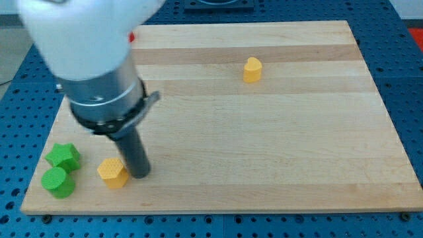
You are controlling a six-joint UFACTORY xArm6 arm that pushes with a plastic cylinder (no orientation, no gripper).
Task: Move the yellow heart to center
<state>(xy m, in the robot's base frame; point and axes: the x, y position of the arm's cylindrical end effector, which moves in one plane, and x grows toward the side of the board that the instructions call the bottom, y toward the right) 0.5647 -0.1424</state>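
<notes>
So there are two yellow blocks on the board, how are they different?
The yellow block near the top sits alone at the view's upper middle, far from my tip; the yellow block near the bottom lies bottom left, right beside my tip. The upper one looks heart-like, the lower one more angular, with two green blocks to its left. Both are small and yellow.

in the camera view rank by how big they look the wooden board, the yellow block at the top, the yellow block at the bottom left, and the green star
1. Wooden board, by far.
2. Green star and bottom-left yellow block beside my tip: too alike to rank.
3. Top yellow block, slightly smaller, though it may only lie farther from the camera.
</notes>
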